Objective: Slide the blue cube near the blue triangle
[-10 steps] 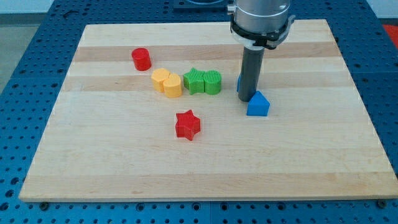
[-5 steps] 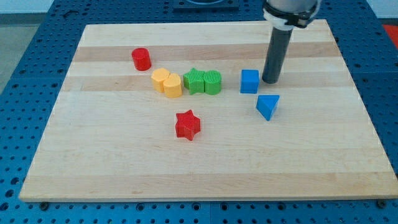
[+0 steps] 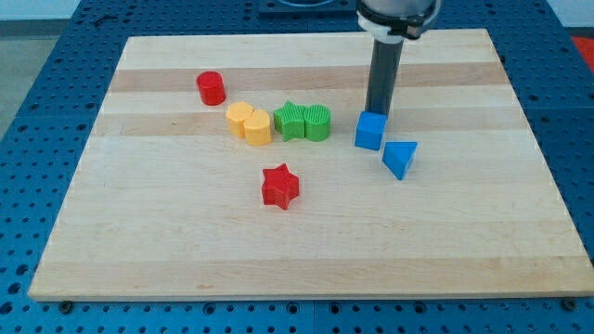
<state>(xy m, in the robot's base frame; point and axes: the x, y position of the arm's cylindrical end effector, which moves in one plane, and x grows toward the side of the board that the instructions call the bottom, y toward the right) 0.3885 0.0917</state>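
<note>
Centrally right on the desk [image 3: 520, 232], the blue cube [image 3: 369, 131] sits just beside the blue triangle [image 3: 400, 158], which lies to its near right. My tip [image 3: 378, 113] seems to touch the cube's far edge. No jaws exist on this rod.

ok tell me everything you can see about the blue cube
The small blue cube looks like matte plastic, with a lighter top face and slightly darker sides. It sits flat on the pale wooden board, nearly square to the view, with one flat face toward the view's bottom. My tip is right at its far top edge, seemingly touching. The blue triangle block lies just to its lower right, a narrow gap between them.
</note>
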